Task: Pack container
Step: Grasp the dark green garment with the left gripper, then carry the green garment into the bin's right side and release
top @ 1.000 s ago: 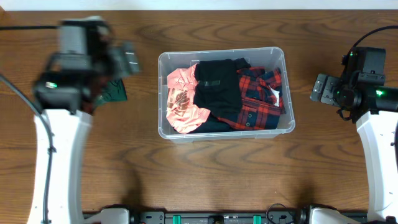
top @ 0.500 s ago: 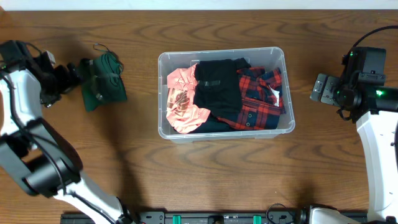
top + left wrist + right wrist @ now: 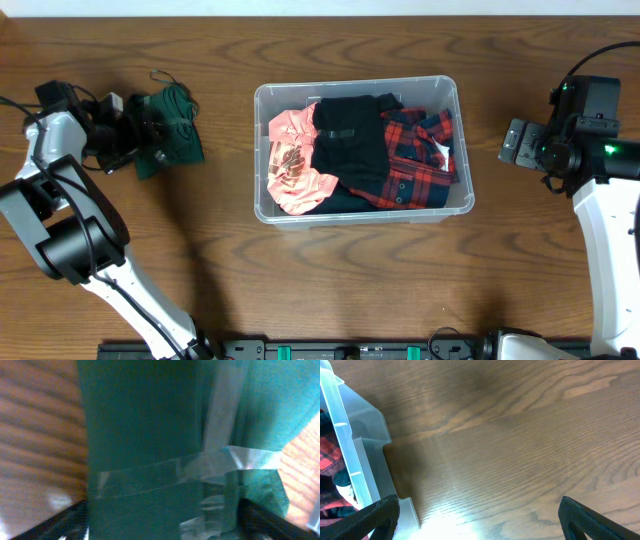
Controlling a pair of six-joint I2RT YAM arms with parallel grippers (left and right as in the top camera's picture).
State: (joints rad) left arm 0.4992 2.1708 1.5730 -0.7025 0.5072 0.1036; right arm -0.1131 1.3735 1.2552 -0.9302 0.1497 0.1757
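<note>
The clear plastic container [image 3: 355,83] stands mid-table and holds a pink shirt [image 3: 290,165], a black garment [image 3: 350,140] and a red plaid shirt [image 3: 415,165]. A folded dark green garment [image 3: 175,130] lies on the table at the far left. My left gripper [image 3: 140,135] is at the garment's left edge. In the left wrist view the green cloth [image 3: 150,435] fills the frame between my spread fingers [image 3: 160,527]. My right gripper [image 3: 512,142] hangs open and empty to the right of the container, over bare table [image 3: 480,520].
The container's corner [image 3: 350,460] and a bit of plaid shirt [image 3: 327,455] show at the left of the right wrist view. Bare wooden table [image 3: 330,290] lies in front of the container.
My left arm has swung down from high near the camera to the table's far left and closed in on the green garment. The right arm and the container have not moved.
</note>
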